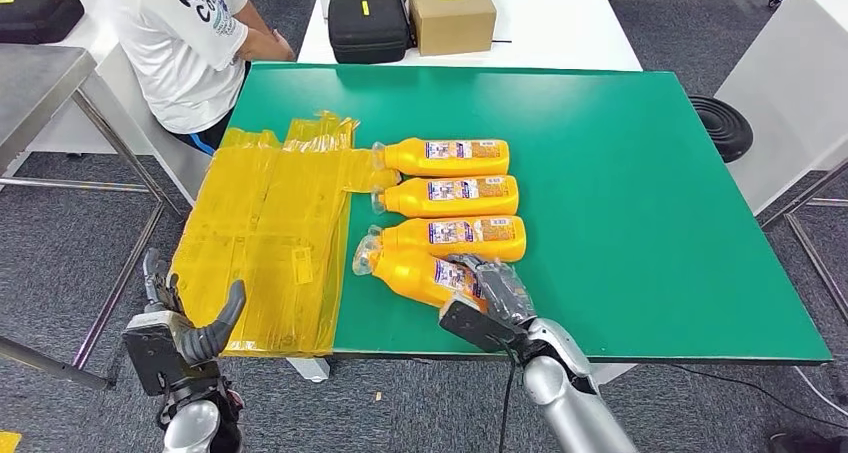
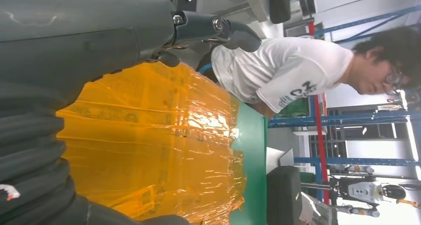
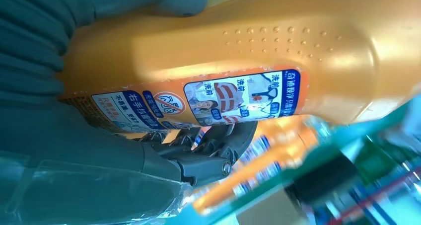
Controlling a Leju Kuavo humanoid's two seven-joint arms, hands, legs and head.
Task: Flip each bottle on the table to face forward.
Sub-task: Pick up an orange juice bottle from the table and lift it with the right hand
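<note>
Several orange bottles lie side by side on the green table (image 1: 640,173), caps toward my left. The nearest bottle (image 1: 410,273) is tilted, and my right hand (image 1: 487,295) grips its base end; close up, the fingers (image 3: 218,150) wrap its labelled side (image 3: 238,96). Beyond it lie the third bottle (image 1: 460,236), the second (image 1: 452,195) and the far one (image 1: 447,156), labels up. My left hand (image 1: 178,331) hangs off the table's near-left corner with fingers spread, holding nothing; its thumb (image 2: 218,29) shows over the yellow film.
A crumpled yellow plastic film (image 1: 265,238) (image 2: 154,145) covers the table's left part. A person in a white shirt (image 1: 190,43) sits at the far-left corner. A black case (image 1: 368,21) and a cardboard box (image 1: 452,11) stand on the white table behind.
</note>
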